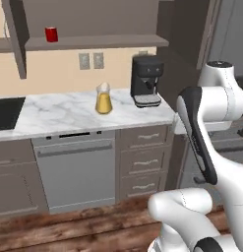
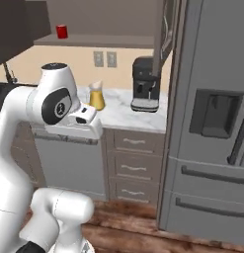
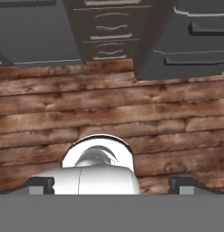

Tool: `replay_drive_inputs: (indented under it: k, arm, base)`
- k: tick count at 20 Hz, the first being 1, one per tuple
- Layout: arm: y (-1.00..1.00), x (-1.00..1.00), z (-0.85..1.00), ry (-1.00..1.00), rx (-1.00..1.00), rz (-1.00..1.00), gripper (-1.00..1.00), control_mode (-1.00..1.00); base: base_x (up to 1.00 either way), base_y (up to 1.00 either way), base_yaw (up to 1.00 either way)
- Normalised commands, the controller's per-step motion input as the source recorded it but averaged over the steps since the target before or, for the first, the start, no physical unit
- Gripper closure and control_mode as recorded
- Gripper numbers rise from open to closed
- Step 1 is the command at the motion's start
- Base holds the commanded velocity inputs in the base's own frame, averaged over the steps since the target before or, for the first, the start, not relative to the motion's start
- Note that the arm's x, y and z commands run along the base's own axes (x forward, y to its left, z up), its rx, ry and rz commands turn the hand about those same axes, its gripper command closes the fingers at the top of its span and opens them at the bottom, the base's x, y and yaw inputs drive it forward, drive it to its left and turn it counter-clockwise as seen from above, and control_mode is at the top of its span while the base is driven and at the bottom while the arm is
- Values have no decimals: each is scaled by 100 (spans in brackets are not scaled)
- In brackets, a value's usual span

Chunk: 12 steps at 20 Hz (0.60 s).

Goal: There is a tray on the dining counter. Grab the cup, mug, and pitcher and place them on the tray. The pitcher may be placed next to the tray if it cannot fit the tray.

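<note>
- You have one pitcher (image 1: 103,99) on the far tabletop (image 1: 59,114), left of one coffee machine (image 1: 146,81).
- One mug (image 1: 51,34) sits on the shelf (image 1: 93,43).
- Your pincer (image 3: 112,185) is spread, empty.

Beige wall (image 1: 59,74), wood plank floor (image 1: 69,231), grey drawers (image 1: 142,162), marble worktop (image 1: 59,115), steel fridge (image 2: 212,123).
</note>
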Motion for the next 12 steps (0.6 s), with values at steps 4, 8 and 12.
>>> replay_drive_inputs:
  k: [4,8,12]
  arm:
    - [0,0,0,0,0,0,-100,100]
    - [0,0,0,0,0,0,-100,100]
    - [0,0,0,0,0,0,-100,100]
  base:
    - [0,0,60]
    - [35,6,31]
    - [66,7,0]
